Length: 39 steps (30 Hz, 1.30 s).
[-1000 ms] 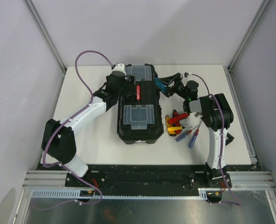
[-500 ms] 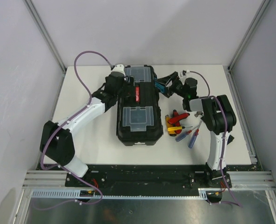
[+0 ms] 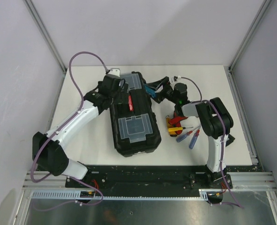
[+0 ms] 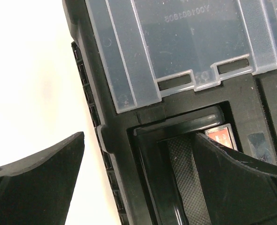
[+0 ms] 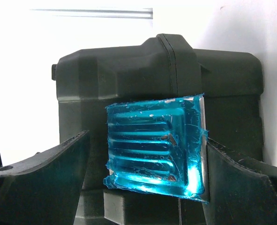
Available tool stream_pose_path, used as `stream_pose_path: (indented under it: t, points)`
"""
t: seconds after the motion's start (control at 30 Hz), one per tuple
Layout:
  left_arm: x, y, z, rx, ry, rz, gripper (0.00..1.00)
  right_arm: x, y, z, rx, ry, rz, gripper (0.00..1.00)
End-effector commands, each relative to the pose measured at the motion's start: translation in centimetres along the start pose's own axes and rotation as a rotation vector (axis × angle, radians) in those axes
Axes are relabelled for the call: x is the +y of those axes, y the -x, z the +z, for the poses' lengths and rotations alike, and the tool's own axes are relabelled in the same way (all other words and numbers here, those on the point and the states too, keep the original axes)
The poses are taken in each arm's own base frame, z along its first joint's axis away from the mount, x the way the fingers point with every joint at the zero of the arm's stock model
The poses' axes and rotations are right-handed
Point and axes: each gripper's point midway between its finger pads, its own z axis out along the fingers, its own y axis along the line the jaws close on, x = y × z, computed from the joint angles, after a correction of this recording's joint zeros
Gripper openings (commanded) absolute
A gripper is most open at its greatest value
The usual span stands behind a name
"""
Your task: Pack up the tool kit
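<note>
The toolbox [image 3: 132,115] lies flat on the bench [image 3: 82,93], lid up, set askew with its far end leaning left. The left jaws hover over that far end, spread wide and gripping nothing. From the left wrist, one finger [image 4: 35,183] hangs off the box's side above bare bench. The other sits over the recess of the handle [image 4: 185,183], and the clear lid compartment [image 4: 185,42] is just beyond. So the box's side edge runs straight up between them.

Over on the box's right flank, the right jaws are released too, and the blue latch [image 5: 154,145] stands squarely between them. There's clear daylight between the latch and the finger on the left of the right wrist view. The opposite finger sits just beside the latch's edge, and I can't tell whether it touches.

The screwdrivers [image 3: 183,132] lie loose on the bench, just right of the box beside the right arm, outside both sets of jaws.
</note>
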Motion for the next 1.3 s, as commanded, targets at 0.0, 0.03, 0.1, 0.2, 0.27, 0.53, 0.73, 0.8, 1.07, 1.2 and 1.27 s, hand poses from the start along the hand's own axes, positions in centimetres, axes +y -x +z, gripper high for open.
stream_pose_path:
  t: [0.0,0.03,0.1,0.2,0.27,0.53,0.73,0.8,1.07,1.2,1.27]
  points:
    - [1.7,-2.0,-1.9,0.063,0.026,-0.023,0.99,13.0,-4.5,-1.9,0.115,0.326,-0.123,0.88]
    - [1.6,-1.7,-2.4,0.056,0.0,-0.043,0.99,12.9,-4.6,-1.9,0.118,0.324,-0.124,0.88]
    - [0.8,-1.7,-3.5,0.055,-0.067,-0.075,0.99,12.8,-4.9,-1.8,0.125,0.318,-0.126,0.87]
    - [-0.3,-3.1,-4.3,0.092,-0.139,-0.135,0.97,12.7,-5.3,-1.8,0.133,0.306,-0.139,0.86]
    - [-0.6,-4.5,-4.3,0.132,-0.162,-0.174,0.91,12.6,-5.6,-1.7,0.138,0.295,-0.146,0.85]
    - [-0.4,-6.7,-2.4,0.188,-0.143,-0.179,0.65,12.0,-6.4,-1.7,0.149,0.263,-0.142,0.83]
    - [0.5,-3.2,0.5,0.099,-0.219,-0.095,0.51,10.9,-6.2,-2.0,0.114,0.241,-0.11,0.84]
    - [0.8,-2.3,1.6,0.07,-0.254,-0.041,0.49,10.7,-6.0,-1.9,0.096,0.256,-0.082,0.85]
    - [2.3,0.6,5.9,0.042,-0.283,0.023,0.44,11.2,-4.5,-1.9,0.021,0.401,0.028,0.9]
    - [3.2,2.5,6.9,0.013,-0.243,0.011,0.48,10.8,-4.1,-1.8,0.001,0.396,0.027,0.91]
    - [3.8,3.7,6.6,-0.015,-0.217,-0.003,0.53,10.5,-4.0,-1.7,-0.004,0.387,0.025,0.91]
